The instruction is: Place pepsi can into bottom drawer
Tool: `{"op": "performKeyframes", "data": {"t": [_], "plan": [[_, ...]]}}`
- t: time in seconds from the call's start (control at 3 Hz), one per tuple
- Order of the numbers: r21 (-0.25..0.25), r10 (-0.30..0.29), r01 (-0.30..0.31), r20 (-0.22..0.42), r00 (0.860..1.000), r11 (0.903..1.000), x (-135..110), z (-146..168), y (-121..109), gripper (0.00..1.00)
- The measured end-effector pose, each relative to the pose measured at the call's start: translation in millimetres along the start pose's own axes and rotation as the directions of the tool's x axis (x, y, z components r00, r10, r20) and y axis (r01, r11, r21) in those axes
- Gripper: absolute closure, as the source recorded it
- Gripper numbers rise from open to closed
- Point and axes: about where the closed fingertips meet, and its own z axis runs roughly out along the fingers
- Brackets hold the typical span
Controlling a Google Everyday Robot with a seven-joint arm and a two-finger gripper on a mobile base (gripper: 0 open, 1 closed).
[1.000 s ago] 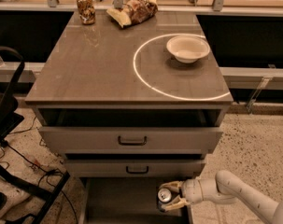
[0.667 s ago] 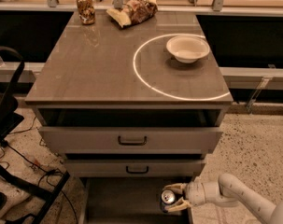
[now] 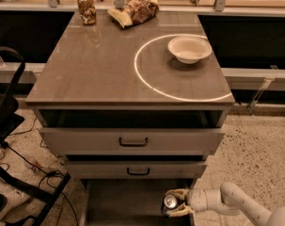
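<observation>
Camera view looks down on the desk (image 3: pixel 109 69) and its three drawers, with the bottom drawer (image 3: pixel 123 202) pulled out below the desk's front edge. The claw (image 3: pixel 173 203) reaches in from the right, under the front right corner, its two fingers closed around the pepsi can (image 3: pixel 170 202). The can stands upright, silver top facing up and long axis vertical, over the right end of the drawer's grey floor. I cannot tell whether its base touches the floor. Judging by this, the coming move turns on lowering straight down and letting go. A bowl (image 3: pixel 189 48) sits near the desk's right edge.
</observation>
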Motion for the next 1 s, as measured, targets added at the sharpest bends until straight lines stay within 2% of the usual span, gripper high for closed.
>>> {"op": "performKeyframes", "data": {"t": [0.33,0.67,1.0], "plan": [[-0.014,-0.004,0.003,-0.037,0.999,0.9999,29.6,18.1,-5.3,1.00],[-0.036,-0.011,0.008,-0.090,0.996,0.9993,71.5,38.3,-12.9,1.00],[-0.039,-0.010,0.006,-0.117,0.993,0.9992,91.6,45.2,-17.7,1.00]]}}
